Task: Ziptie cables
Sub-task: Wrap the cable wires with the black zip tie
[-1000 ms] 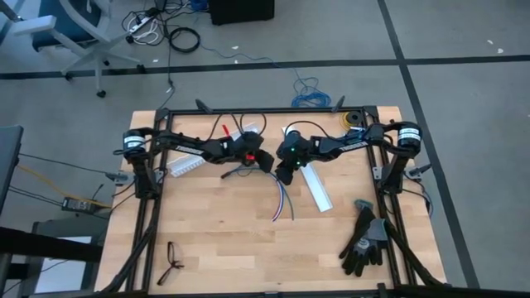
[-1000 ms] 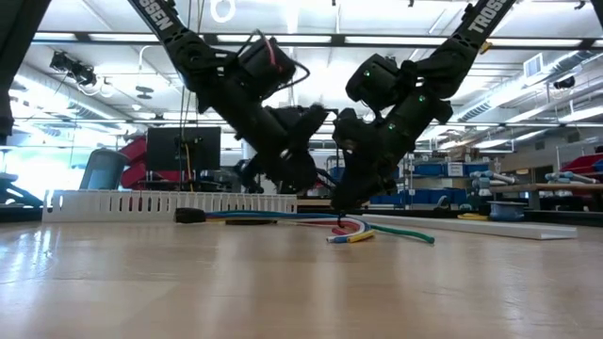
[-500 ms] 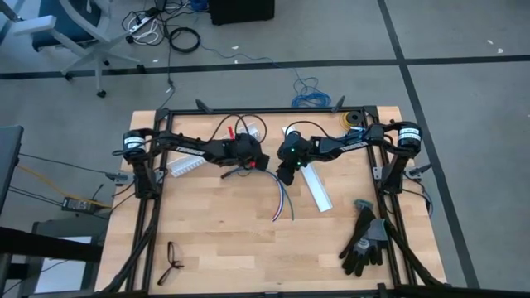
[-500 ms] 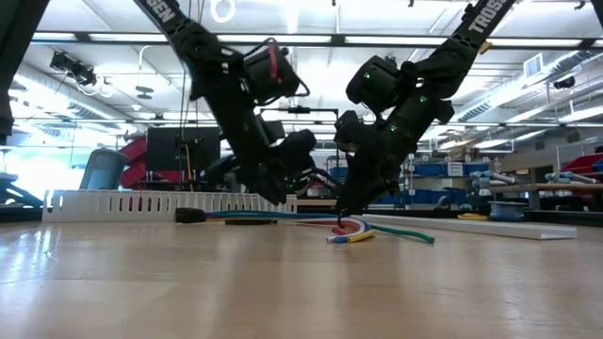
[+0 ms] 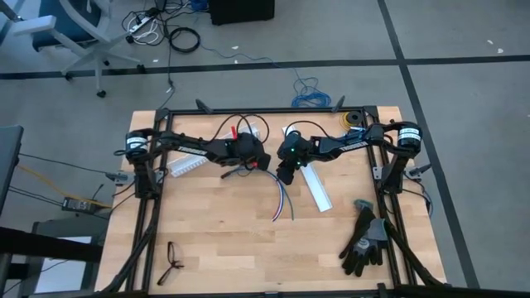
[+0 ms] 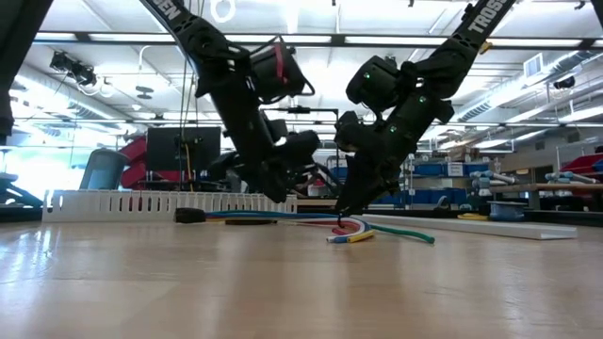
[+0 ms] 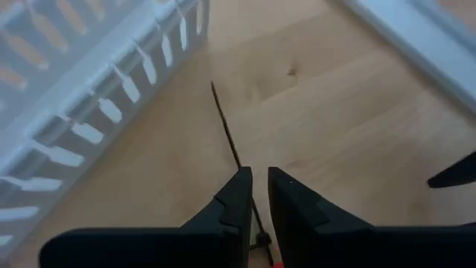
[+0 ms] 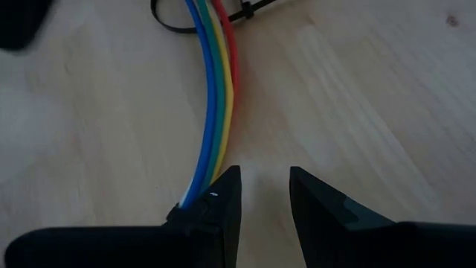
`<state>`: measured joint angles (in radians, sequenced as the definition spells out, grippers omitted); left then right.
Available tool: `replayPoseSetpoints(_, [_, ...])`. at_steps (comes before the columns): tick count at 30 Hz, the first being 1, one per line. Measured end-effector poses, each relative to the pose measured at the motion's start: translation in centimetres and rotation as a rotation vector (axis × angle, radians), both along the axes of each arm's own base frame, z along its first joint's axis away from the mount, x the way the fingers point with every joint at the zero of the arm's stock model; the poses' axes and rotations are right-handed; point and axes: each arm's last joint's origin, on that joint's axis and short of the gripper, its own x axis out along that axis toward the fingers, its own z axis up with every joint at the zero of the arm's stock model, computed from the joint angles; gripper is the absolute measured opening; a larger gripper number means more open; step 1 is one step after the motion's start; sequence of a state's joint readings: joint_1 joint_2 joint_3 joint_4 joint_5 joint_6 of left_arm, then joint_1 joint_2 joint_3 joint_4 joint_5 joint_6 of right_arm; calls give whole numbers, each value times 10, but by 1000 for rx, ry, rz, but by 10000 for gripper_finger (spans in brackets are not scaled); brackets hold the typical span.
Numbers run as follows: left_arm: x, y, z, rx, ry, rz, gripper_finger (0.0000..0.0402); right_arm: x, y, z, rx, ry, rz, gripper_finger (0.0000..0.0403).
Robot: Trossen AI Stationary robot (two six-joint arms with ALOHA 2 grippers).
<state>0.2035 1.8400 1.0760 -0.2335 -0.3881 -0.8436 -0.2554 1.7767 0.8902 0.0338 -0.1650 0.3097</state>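
Since a second ago the left arm has pulled back a little toward the far left of the worktop, and its wrist has turned so the red mark on it points up. The right arm has not moved.

Both dark arms reach in from the two far corners of the worktop (image 5: 207, 240) and bend down to meet near the middle of the far half. The left gripper (image 7: 257, 195) points down at the wood with its two fingers almost together, just a thin gap between them. A thin black strip (image 7: 226, 128) runs out from between the tips, so it looks pinched there, but I cannot tell for sure. A white slotted channel (image 7: 89, 112) lies near it.

The right gripper (image 8: 262, 195) is tipped down too, with its fingers partly apart. It holds nothing. One fingertip (image 8: 216, 197) sits on or right against the cables (image 8: 214, 97).

The cables lie flat near the middle of the worktop, red, yellow, green and blue side by side. Their loose ends run toward the near edge. A black zip tie (image 8: 249, 10) passes under them.

White letters run along each upper arm, only partly in view: "SEN" on the left arm and "TROSS" on the right.
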Motion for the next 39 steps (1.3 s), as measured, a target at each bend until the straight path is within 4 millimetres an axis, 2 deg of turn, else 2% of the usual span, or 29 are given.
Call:
replayPoseSetpoints(6, [2,-1,-16,-28,45,-30,54,0,0,0,0,-1,0,103])
replayPoseSetpoints(15, [3,2,-16,-8,45,-28,82,0,0,0,1,-2,-1,103])
replayPoseSetpoints(24, [8,3,-29,-18,44,-32,97,1,4,0,6,-2,10,103])
replayPoseSetpoints(27, [9,3,-33,-11,61,-44,80,1,4,0,6,-2,11,103])
replayPoseSetpoints(32, [7,3,-35,0,97,-65,10,1,4,0,4,-2,10,103])
replayPoseSetpoints(39, [5,0,-28,61,145,-133,3,2,8,0,5,-1,19,103])
